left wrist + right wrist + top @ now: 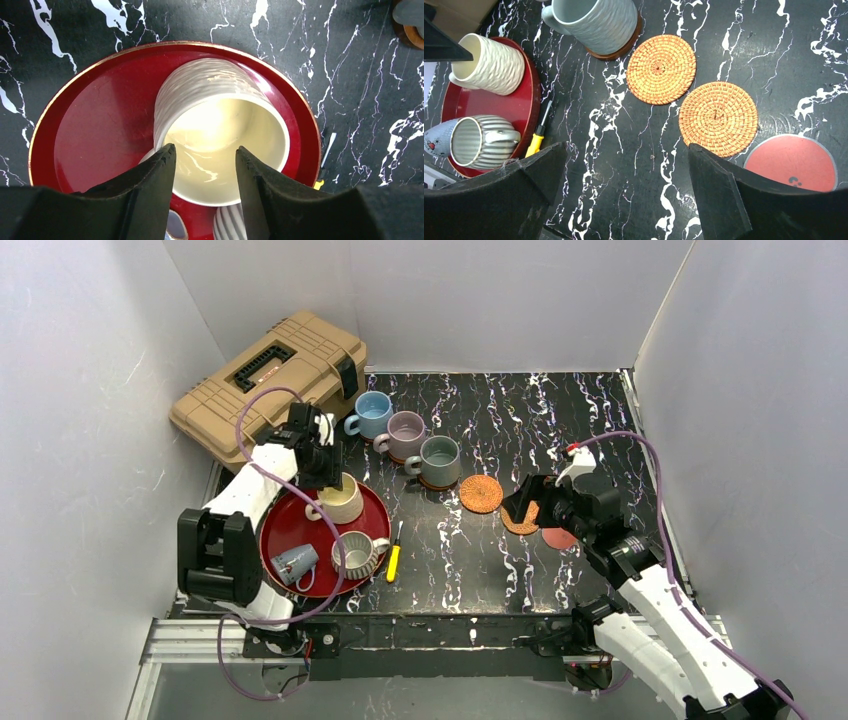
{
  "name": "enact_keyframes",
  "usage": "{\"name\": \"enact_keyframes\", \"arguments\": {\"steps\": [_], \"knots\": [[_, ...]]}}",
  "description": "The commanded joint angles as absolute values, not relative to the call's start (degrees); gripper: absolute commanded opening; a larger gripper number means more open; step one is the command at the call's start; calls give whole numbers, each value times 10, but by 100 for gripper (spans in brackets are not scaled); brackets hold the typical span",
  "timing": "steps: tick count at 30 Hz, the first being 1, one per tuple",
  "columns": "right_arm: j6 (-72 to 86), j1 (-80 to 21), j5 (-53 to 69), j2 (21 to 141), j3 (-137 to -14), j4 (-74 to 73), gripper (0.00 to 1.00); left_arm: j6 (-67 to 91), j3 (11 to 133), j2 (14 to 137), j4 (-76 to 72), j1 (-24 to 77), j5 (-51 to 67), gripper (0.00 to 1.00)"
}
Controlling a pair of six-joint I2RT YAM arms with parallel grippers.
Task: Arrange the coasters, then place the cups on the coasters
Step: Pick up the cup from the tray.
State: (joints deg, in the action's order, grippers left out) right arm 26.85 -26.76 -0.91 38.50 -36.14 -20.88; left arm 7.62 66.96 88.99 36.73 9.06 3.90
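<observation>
The cream-yellow cup [342,500] stands upright on the red tray [283,525]. My left gripper [205,150] hovers over its rim, jaws partly apart above the mouth of the cup [225,130], gripping nothing. The ribbed cup [358,552] and a small pale grey cup [295,562] lie on the same tray. Light blue [375,412], mauve [406,432] and grey-green [440,459] cups stand in a row on dark brown coasters [437,483]. Two woven coasters [661,69] [718,118] and a flat red coaster [792,162] lie in a diagonal line. Above them my right gripper [624,150] is wide open and empty.
A tan toolbox [270,380] sits at the back left, close behind the left arm. A yellow-handled screwdriver [394,560] lies on the black marbled table just right of the tray. White walls enclose the table on three sides.
</observation>
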Motion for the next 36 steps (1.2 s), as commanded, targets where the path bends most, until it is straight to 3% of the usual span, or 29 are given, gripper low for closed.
{"name": "enact_keyframes", "arguments": {"steps": [1,6,11,19,22,26,28,36], "knots": [[276,-271,-4,389,-359,-178,100,62,647,820,339,87,64,47],[274,-271,6,395,-362,-178,100,71,630,758,315,80,27,53],[276,-271,9,398,-359,-173,100,66,635,810,348,67,23,55],[286,-271,12,388,-346,-165,100,55,650,874,357,64,58,50],[286,-270,14,390,-346,-166,100,56,661,894,362,64,63,38],[285,-271,15,390,-345,-165,100,56,663,900,367,63,51,10],[285,-271,14,388,-345,-166,100,58,659,889,367,63,39,0],[277,-271,10,394,-365,-184,100,104,681,788,384,63,10,0]]}}
